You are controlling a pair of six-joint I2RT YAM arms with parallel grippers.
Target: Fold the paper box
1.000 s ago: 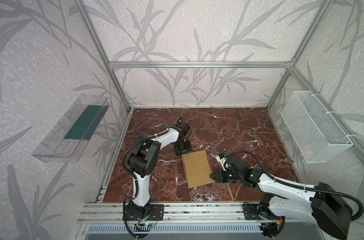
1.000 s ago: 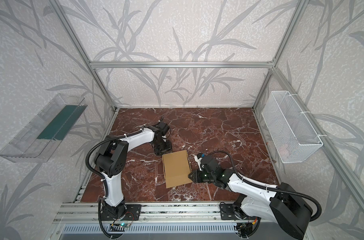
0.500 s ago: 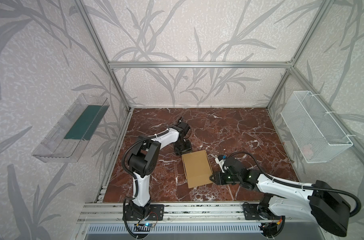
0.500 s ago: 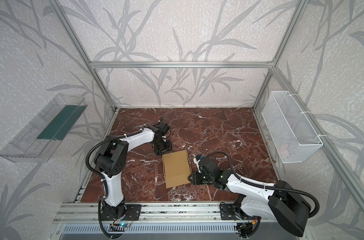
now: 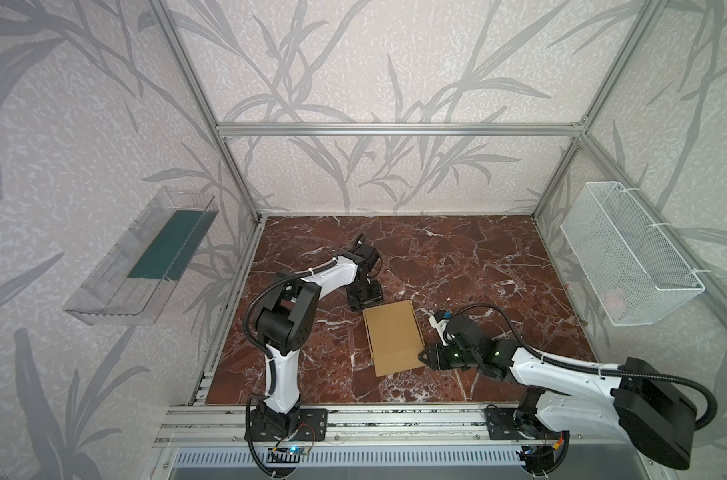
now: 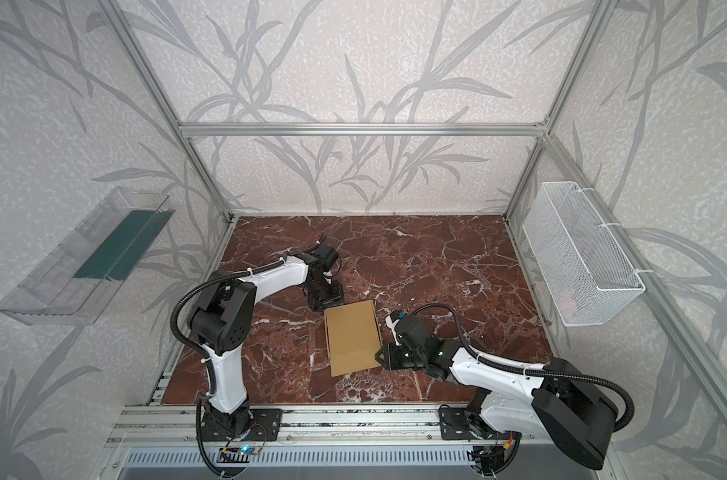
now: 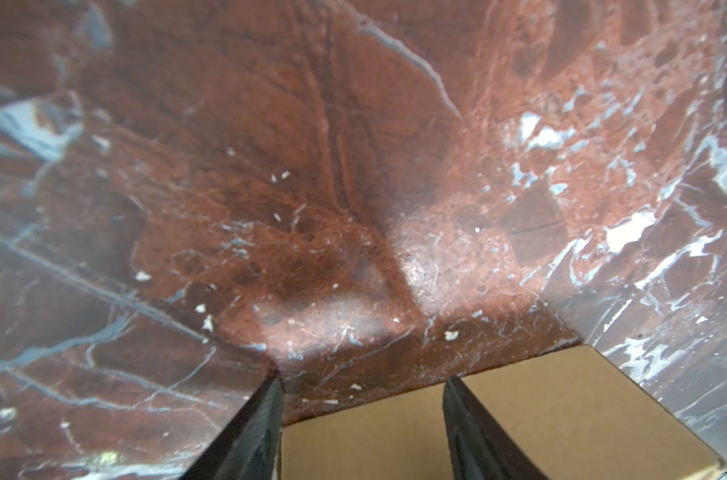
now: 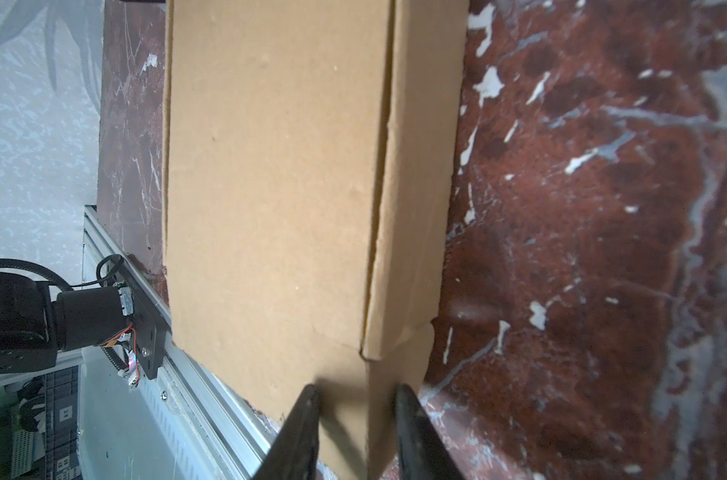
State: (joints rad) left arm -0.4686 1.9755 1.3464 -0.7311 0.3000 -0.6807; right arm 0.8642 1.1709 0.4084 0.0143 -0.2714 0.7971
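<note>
The plain tan-brown cardboard paper box (image 5: pixel 393 338) (image 6: pixel 351 337) is seen lying closed and flat on the red-brown marble-patterned tabletop (image 5: pixel 457 257), towards the front and roughly midway between the two arms. Its long sides run away from the silver aluminium front rail (image 5: pixel 395 415).

The left gripper (image 5: pixel 366 296) (image 7: pixel 361 382) is planted at the box's far-left corner, pointing down. Its black fingers are spread wide in the left wrist view, with bare floor and the cardboard's far edge showing between them. Nothing is held.

The right gripper (image 5: pixel 422 356) (image 8: pixel 355 392) is laid low against the near-right corner (its cable loops above the wrist). In the right wrist view the jaws stand partly apart and straddle the folded edge where the top panel meets the side wall. Whether the cardboard is actually pinched cannot be told.

A clear plastic bin with a dark green floor (image 5: pixel 145 257) is fixed to the left wall and a white wire-mesh basket (image 5: pixel 627 257) to the right wall, both well apart from the box.
</note>
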